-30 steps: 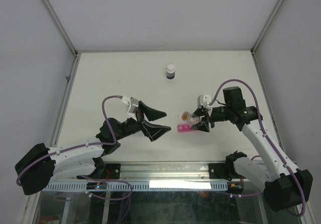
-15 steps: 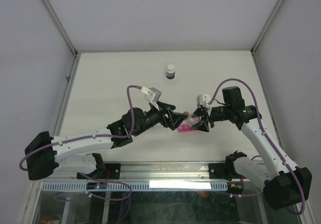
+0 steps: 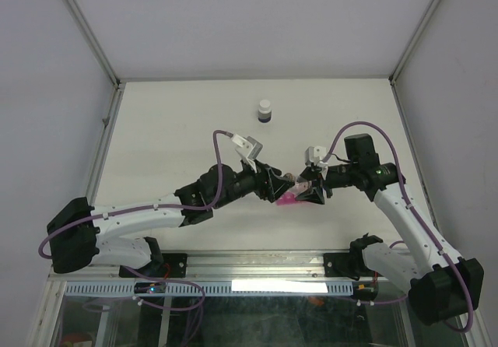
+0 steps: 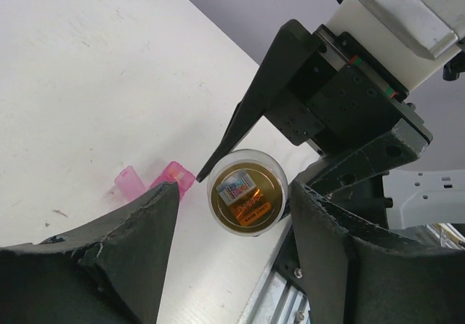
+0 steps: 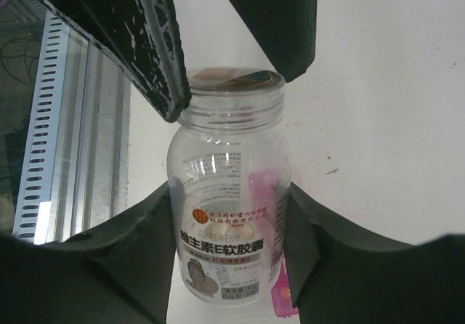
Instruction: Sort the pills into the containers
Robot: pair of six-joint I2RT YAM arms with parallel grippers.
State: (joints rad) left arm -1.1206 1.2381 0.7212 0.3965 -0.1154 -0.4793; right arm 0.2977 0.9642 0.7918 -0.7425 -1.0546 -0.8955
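Braces vial with right gripper clenched on its body; straddles orange cap with left gripper, jaws unclamped, presumably for unscrewing.

Top cam overhead from rear; wrist cams close, facing each other, share clear vial.

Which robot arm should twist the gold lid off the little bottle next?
Left. The left pincer has a finger on each side of the gold lid, ready to close on it. The right pincer is shut on the bottle, holding it steady, so it probably can't reach the lid.
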